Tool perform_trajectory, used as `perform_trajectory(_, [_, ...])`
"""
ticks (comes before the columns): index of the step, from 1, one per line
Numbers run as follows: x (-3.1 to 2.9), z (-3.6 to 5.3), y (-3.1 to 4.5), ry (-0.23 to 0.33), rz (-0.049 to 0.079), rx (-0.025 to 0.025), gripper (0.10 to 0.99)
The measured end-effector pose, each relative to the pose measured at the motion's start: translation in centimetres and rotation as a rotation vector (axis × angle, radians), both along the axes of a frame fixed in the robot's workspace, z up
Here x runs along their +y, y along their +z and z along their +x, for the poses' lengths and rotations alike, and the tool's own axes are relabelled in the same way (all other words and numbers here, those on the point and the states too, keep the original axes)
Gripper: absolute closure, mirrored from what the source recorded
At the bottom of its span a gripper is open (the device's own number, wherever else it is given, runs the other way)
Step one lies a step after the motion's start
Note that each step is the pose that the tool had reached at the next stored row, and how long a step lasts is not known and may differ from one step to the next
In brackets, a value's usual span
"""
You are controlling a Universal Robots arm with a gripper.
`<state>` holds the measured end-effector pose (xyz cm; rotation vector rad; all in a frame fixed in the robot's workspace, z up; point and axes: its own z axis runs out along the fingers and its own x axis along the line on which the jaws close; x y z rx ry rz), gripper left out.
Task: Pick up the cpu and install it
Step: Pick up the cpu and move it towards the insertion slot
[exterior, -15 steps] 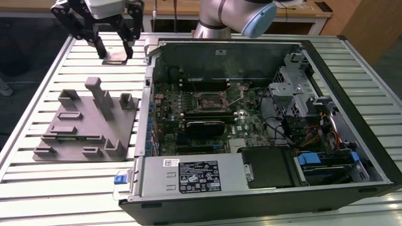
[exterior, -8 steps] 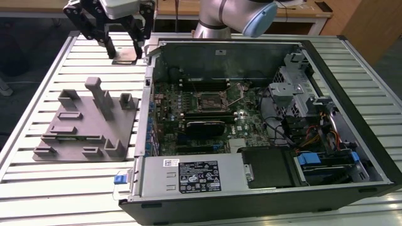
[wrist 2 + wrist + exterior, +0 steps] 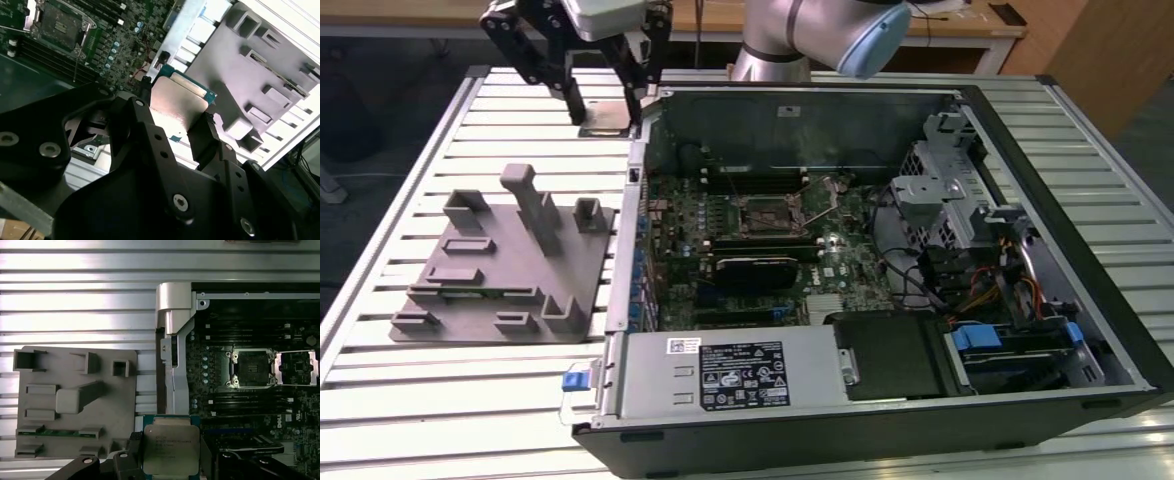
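Note:
The cpu (image 3: 607, 116) is a flat silvery square with a thin green rim, and my gripper (image 3: 606, 108) is shut on it, one black finger on each side. It hangs above the slatted table, just outside the open computer case's far corner on the exterior view's left. In both wrist views the cpu (image 3: 171, 450) (image 3: 177, 102) sits between the fingers (image 3: 135, 120) (image 3: 132, 452). The motherboard's empty socket (image 3: 767, 213) (image 3: 251, 369) (image 3: 62, 25) lies open inside the case, its load plate (image 3: 297, 367) flipped aside.
A grey plastic fixture (image 3: 500, 265) (image 3: 75, 400) with upright posts lies on the slatted table, on the exterior view's left of the case. The case wall (image 3: 634, 230) stands between them. Inside are a black block (image 3: 750, 268), a power supply (image 3: 720, 370) and drive cages (image 3: 954, 190).

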<state>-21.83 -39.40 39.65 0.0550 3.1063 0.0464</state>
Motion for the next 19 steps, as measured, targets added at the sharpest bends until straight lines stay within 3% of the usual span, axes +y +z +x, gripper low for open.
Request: perform_trajectory(19, [0.0,4.29,0.0,0.0,0.0,0.0,0.545])
